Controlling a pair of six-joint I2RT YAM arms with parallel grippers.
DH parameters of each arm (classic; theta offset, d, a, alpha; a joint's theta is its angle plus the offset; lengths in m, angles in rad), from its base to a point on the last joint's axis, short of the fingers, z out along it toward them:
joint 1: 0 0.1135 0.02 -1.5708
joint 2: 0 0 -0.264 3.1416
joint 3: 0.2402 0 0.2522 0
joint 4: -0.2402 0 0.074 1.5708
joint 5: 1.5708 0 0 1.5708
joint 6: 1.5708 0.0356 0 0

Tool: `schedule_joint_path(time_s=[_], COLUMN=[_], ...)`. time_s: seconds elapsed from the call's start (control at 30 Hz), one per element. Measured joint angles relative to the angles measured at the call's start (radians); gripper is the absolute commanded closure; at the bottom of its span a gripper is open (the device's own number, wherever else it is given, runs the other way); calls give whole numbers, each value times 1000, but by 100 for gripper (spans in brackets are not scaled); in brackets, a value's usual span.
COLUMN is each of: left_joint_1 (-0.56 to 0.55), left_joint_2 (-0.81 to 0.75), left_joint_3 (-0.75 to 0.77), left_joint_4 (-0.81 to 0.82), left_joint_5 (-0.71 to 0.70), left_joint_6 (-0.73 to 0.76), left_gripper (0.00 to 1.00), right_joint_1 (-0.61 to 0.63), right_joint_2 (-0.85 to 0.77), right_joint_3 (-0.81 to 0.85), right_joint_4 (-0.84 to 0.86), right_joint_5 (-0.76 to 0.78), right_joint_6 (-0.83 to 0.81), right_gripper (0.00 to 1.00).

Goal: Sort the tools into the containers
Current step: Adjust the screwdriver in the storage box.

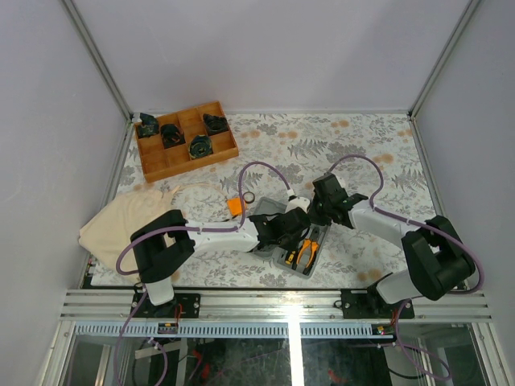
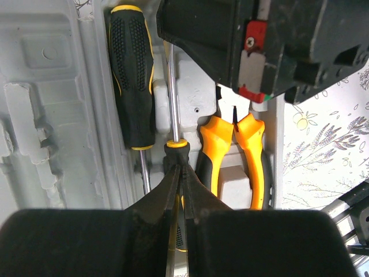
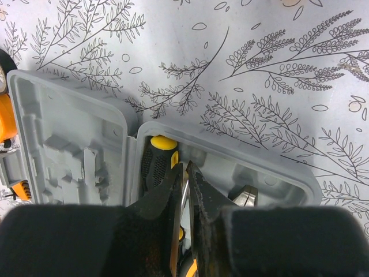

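The grey case [image 1: 271, 207] lies open near the table's front, both halves up. In its right half lie the orange-handled pliers [image 2: 216, 150] and a black-and-yellow screwdriver [image 2: 132, 81]. Between them sits a second screwdriver [image 2: 172, 86]. My left gripper [image 2: 181, 167] is shut, its tips over that screwdriver's handle collar. From the far side, my right gripper [image 3: 185, 167] is shut on the same screwdriver's steel shaft [image 3: 184, 197]. The two grippers [image 1: 283, 227] [image 1: 312, 215] nearly meet above the case. An orange tape measure [image 1: 235, 207] and a small black ring [image 1: 249, 197] rest on the cloth left of the case.
A brown wooden divided tray [image 1: 185, 141] with black parts stands at the back left. A beige cloth bag [image 1: 129, 217] lies at the front left. The case's left half [image 3: 69, 144] shows only moulded recesses. Patterned tablecloth [image 3: 259, 69] stretches behind the case.
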Motion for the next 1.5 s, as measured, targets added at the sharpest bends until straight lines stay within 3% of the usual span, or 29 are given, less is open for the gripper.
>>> schedule_joint_path(time_s=[0.63,0.93,1.5], left_joint_1=[0,0,0], left_joint_2=[0,0,0], left_joint_3=[0,0,0], left_joint_4=[0,0,0], left_joint_5=[0,1,2], left_joint_6=[0,0,0], left_gripper=[99,99,99], right_joint_1=[0,6,14], right_joint_2=[19,5,14], right_joint_3=[-3,-8,-8], right_joint_4=[2,-3,-11], right_joint_5=[-16,-26,-32], right_joint_6=[-7,-8,-18], right_gripper=[87,83,87])
